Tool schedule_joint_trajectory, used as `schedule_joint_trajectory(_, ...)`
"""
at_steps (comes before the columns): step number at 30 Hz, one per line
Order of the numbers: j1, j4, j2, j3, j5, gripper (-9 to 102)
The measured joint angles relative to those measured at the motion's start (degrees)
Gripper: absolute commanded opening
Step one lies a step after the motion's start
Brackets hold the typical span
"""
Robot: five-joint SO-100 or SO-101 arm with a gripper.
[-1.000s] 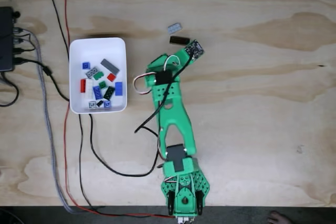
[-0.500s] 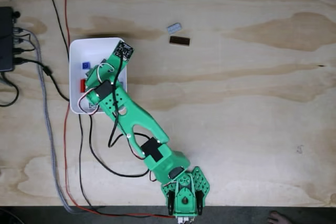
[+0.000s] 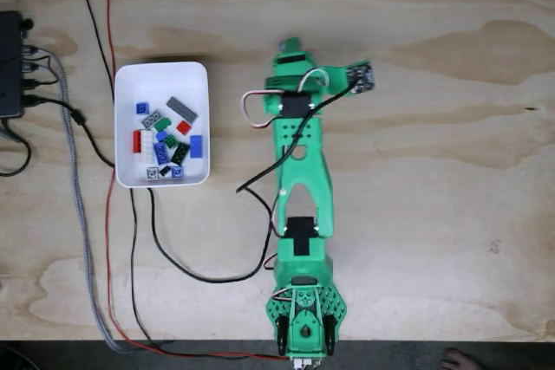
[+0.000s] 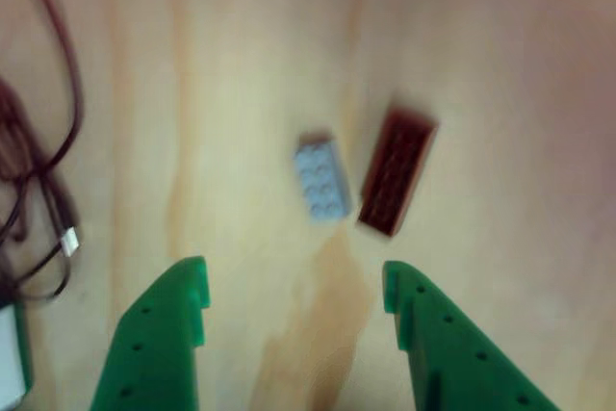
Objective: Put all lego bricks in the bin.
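Two lego bricks lie side by side on the bare wood in the other view: a small grey one (image 4: pixel 320 180) and a longer dark brown one (image 4: pixel 397 172). My gripper (image 4: pixel 294 286) hangs above and just short of them, open, with its green fingers (image 4: pixel 168 334) spread wide and nothing between them. In the fixed view the gripper (image 3: pixel 290 48) sits at the end of the outstretched arm and covers those two bricks. The white bin (image 3: pixel 162 71) stands to the left of the arm and holds several lego bricks (image 3: pixel 169 140) in blue, red, green, grey and black.
A black box (image 3: pixel 10 67) with plugged cables sits at the left edge. Grey, red and black cables (image 3: pixel 82 171) run down the left side, and one black cable (image 3: pixel 186 270) loops to the arm's base (image 3: pixel 303 322). A person's foot (image 3: pixel 455 359) shows at the bottom right.
Half a second ago the arm reached left over the bin. It has swung back right and now stretches over the two loose bricks.
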Motion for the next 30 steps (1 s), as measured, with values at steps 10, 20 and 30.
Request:
schedule_joint_trajectory(10,1.49,2.72,-15.47,-10.37,1.67,19)
schedule_joint_trajectory(20,-1.49,4.57,-24.96,-18.98,2.81,17)
schedule_joint_trajectory(30,-1.67,6.59,-29.62,-26.98,3.96,15)
